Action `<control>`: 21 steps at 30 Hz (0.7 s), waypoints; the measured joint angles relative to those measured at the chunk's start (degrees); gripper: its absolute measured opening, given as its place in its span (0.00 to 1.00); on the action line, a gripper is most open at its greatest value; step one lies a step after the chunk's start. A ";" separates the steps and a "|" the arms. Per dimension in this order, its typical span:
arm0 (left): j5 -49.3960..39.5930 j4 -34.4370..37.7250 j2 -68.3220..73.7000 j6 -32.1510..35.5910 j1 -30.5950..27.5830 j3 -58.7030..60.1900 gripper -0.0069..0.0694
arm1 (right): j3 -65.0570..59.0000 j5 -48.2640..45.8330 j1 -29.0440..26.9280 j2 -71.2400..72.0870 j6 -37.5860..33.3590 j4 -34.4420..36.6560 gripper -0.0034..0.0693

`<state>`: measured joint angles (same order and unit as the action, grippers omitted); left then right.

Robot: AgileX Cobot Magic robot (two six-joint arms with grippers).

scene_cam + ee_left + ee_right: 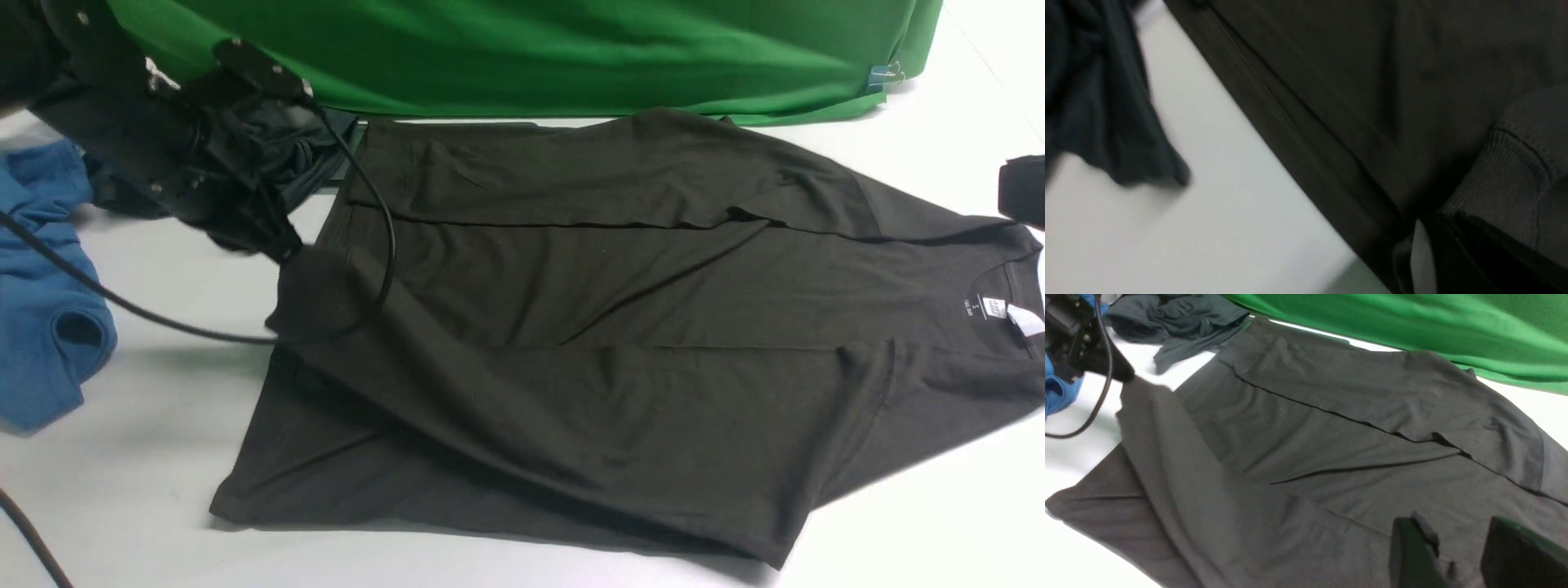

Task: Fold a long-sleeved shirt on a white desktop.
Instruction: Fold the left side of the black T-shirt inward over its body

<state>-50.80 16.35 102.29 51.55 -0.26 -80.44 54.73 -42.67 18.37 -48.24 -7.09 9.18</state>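
The long-sleeved shirt (571, 327) lies flat on the white desktop (147, 425), its neck with the small white label (992, 306) to the right. The far sleeve is folded over the body. The near sleeve (457, 384) runs diagonally up to my left gripper (282, 245), which is shut on its end. In the left wrist view the ribbed cuff (1506, 175) sits at the dark jaws. My right gripper (1457, 543) hovers open over the shirt's body (1310, 437) near the neck end, with nothing between its fingers (1412, 551).
A blue garment (41, 286) lies at the left edge. A crumpled dark teal-grey garment (302, 155) lies behind the left arm. The green cloth backdrop (531, 49) hangs along the far side. A black cable (163, 318) loops from the left arm over the shirt's hem.
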 joint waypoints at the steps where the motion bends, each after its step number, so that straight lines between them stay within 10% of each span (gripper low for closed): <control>1: 1.15 0.06 0.00 -0.43 0.00 -0.17 0.12 | 0.00 0.06 0.00 0.00 0.00 0.00 0.38; 15: 13.54 0.28 6.89 -8.05 0.00 -0.36 0.13 | -0.41 0.19 0.00 -0.25 -0.05 -0.05 0.38; 21: 20.01 -0.59 9.44 -23.68 0.00 -0.31 0.25 | -0.41 0.44 0.00 -0.43 -0.01 -0.05 0.38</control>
<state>-30.79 15.76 111.73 27.87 -0.26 -80.75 54.32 -42.23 18.37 -48.67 -7.10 9.13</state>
